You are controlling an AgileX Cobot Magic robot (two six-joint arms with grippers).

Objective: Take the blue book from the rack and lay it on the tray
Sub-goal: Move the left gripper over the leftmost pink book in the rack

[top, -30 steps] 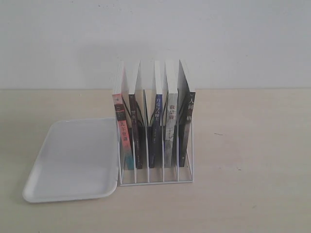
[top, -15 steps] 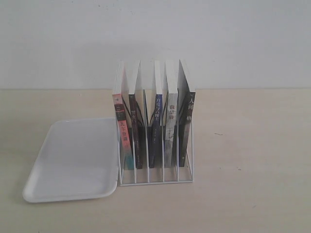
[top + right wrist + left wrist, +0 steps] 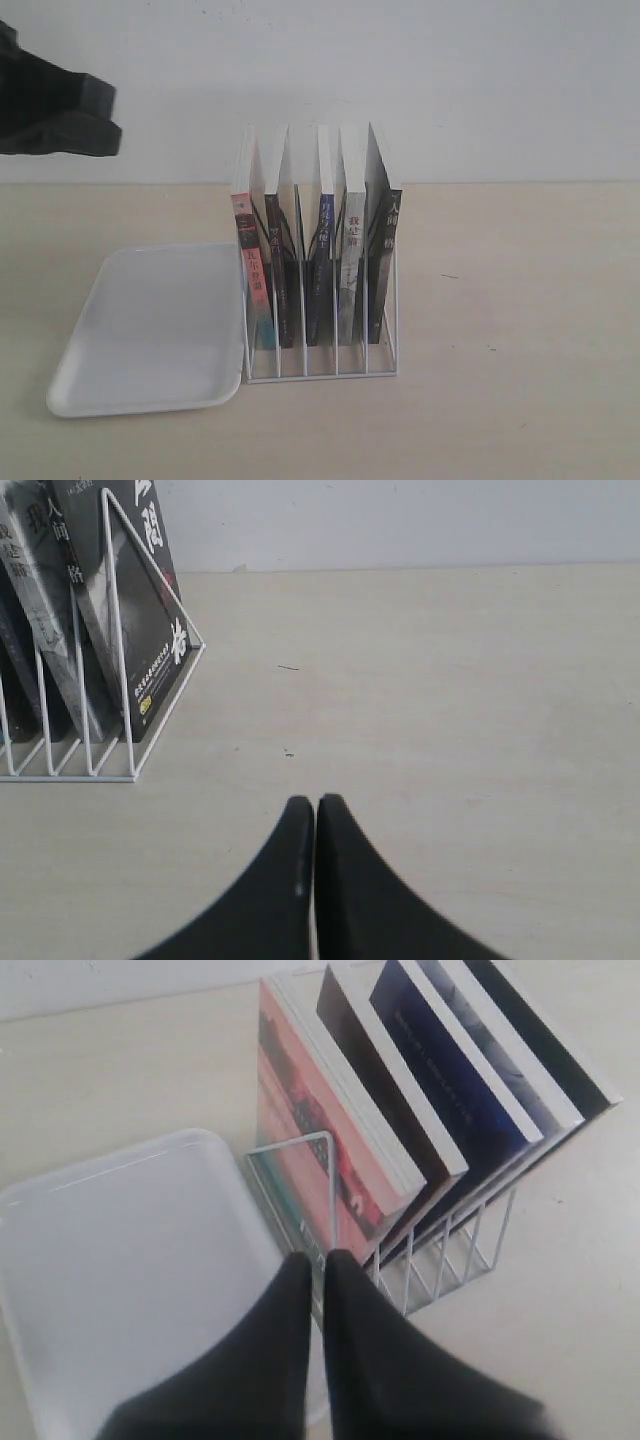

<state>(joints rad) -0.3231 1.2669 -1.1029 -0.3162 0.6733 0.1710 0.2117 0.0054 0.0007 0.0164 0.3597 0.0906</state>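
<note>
Sizing up a tight pull, nothing lifted yet.

Biggest first: on the bench (image 3: 520, 380) the tray (image 3: 150, 330) lies toward the left edge, just beside the rack (image 3: 320, 373) standing mid-bench. The blue book (image 3: 326, 215) stands upright in the rack's middle slot, with other books close on both sides. Pressed together, the left gripper (image 3: 318, 1260) hovers where tray meets rack; the right gripper (image 3: 316, 805), also pressed together, hangs over bare bench toward the right edge. My worry is the tight slots: fingers could catch the other books, or a skewed pull could drag the light rack along and tip it.

A pale wood-grain tabletop (image 3: 520, 330) meets a plain white wall (image 3: 450, 80).
</note>
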